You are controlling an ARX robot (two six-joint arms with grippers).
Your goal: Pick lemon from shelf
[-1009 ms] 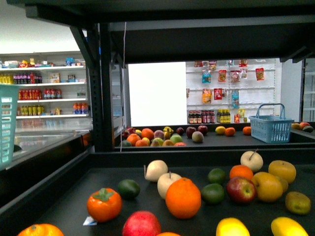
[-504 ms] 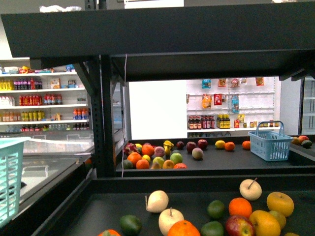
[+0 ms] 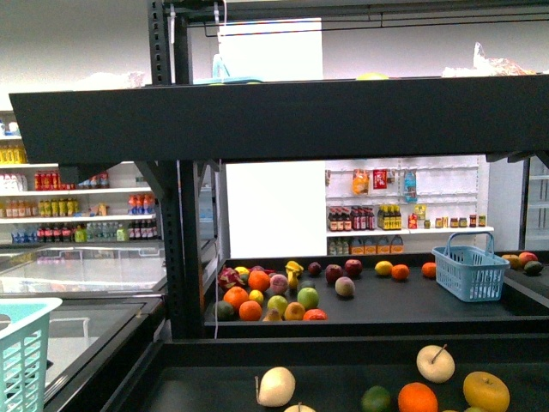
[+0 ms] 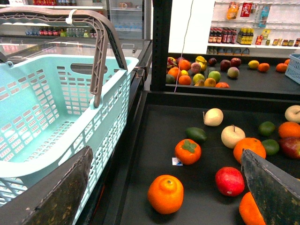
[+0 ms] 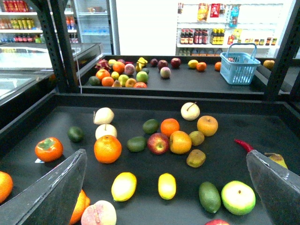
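Ahead, in the front view, the shelf (image 3: 283,120) fills the picture: a dark upper tray across the top, black uprights, and two lower trays of fruit. A blue basket (image 3: 469,273) stands on the far tray. Only the back of the near tray shows, with a pale pear (image 3: 276,386) and an orange (image 3: 418,397). Neither arm shows, and the lemon is out of sight.

From the left wrist view, the left gripper (image 4: 166,154) has its jaws spread wide and grips nothing. It hangs over the near tray's left end, above a persimmon (image 4: 188,151). A teal basket (image 4: 61,108) with a brown handle sits just beside the tray's edge. No lemon shows from this side.

From the right wrist view, the right gripper (image 5: 166,155) is also wide apart and empty, above the near tray. The lemon (image 5: 123,186) lies on this tray's dark floor near the front, just beside a narrower yellow fruit (image 5: 167,185) and below a large orange fruit (image 5: 107,149). It is apart from both fingers (image 5: 56,192).
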